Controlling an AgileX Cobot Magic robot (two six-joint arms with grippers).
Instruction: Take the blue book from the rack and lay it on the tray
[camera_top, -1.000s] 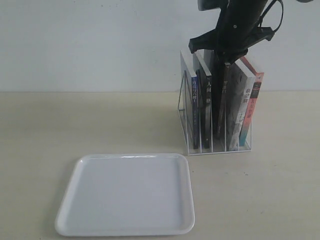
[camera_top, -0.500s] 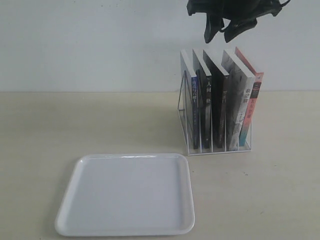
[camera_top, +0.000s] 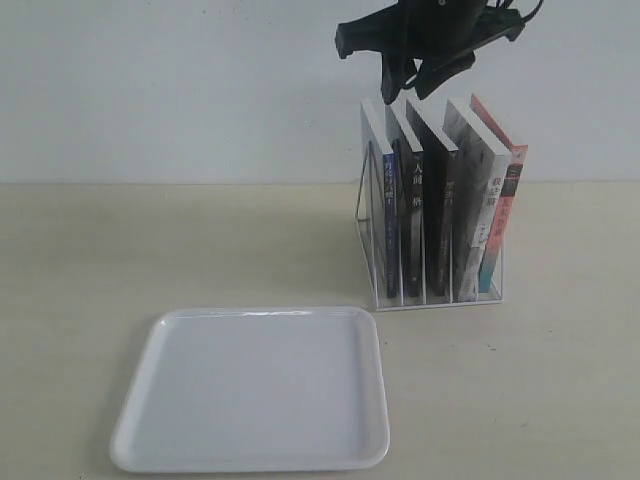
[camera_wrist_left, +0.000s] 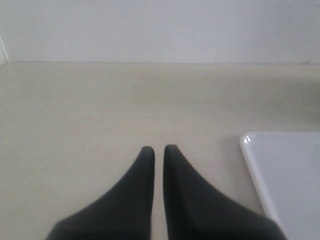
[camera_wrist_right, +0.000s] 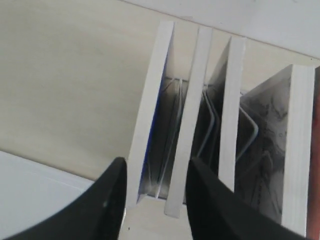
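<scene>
**Jaws spread over blue book (camera_top: 386, 235)**

Poised just above rack (camera_top: 440, 298): right gripper (camera_top: 407, 90), fingers parted to either side of blue book's top edge, gripping nothing. Upright in leftmost slot, blue spine facing out, next to black-spined books (camera_top: 412, 230). Flat on table (camera_top: 150, 250), in front and leftward, close by rack: tray (camera_top: 250, 395). Low beside tray corner: left gripper (camera_wrist_left: 159, 149), jaws nearly together, holding nothing.
</scene>
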